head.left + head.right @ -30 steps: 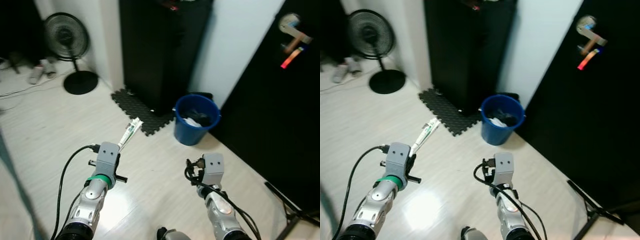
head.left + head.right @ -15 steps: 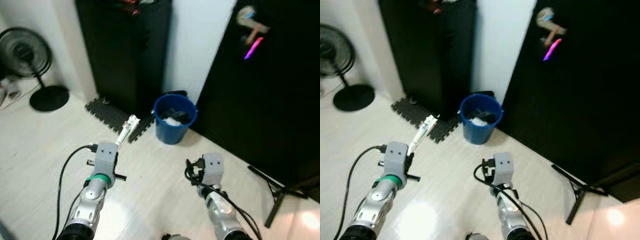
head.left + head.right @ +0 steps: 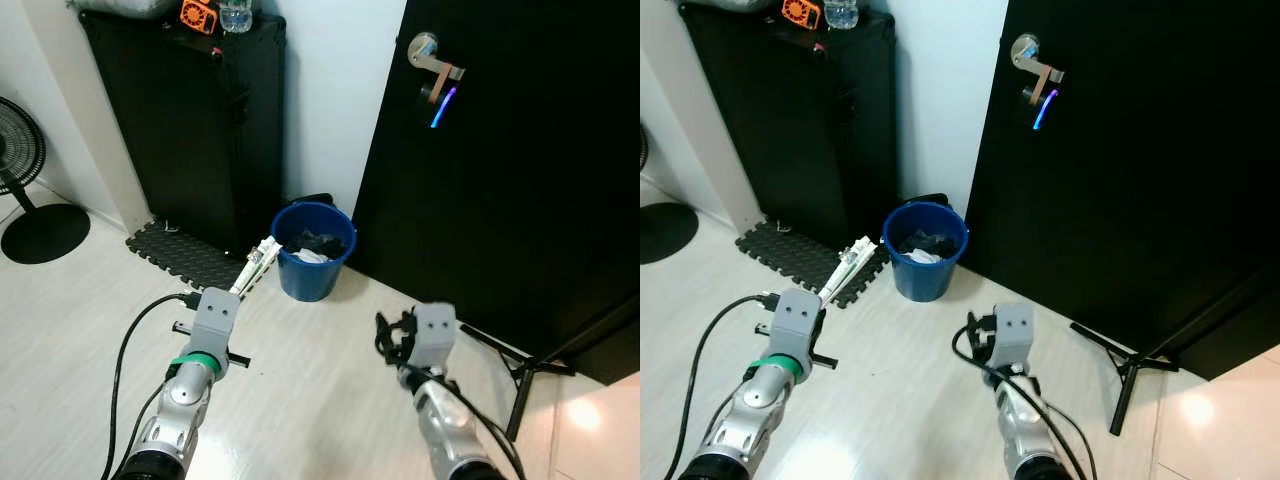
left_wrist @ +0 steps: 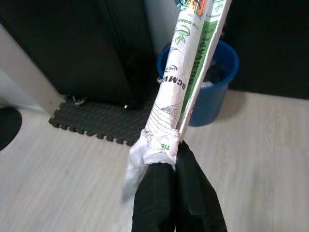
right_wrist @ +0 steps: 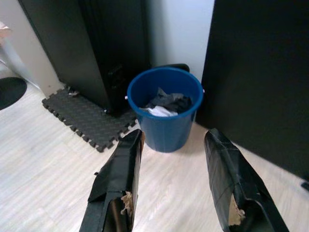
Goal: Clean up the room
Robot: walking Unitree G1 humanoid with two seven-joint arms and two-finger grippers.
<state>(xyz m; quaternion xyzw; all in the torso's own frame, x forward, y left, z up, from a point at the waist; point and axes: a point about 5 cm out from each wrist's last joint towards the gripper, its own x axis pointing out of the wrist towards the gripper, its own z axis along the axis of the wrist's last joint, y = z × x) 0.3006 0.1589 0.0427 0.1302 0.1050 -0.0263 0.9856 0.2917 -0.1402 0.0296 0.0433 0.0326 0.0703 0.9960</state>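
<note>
Nearer now, the round blue plastic bin (image 3: 314, 247) shows rubbish; left claw (image 4: 175, 153) clenches a white-green printed paper roll (image 4: 186, 79) — top cut off — right claw (image 5: 176, 159) released.

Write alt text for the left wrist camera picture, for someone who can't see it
The left pincer is shut on a flattened white and green wrapper that points toward a blue bucket holding dark trash. The bucket stands on pale wood floor beside a black cabinet and a black foam mat.
</note>
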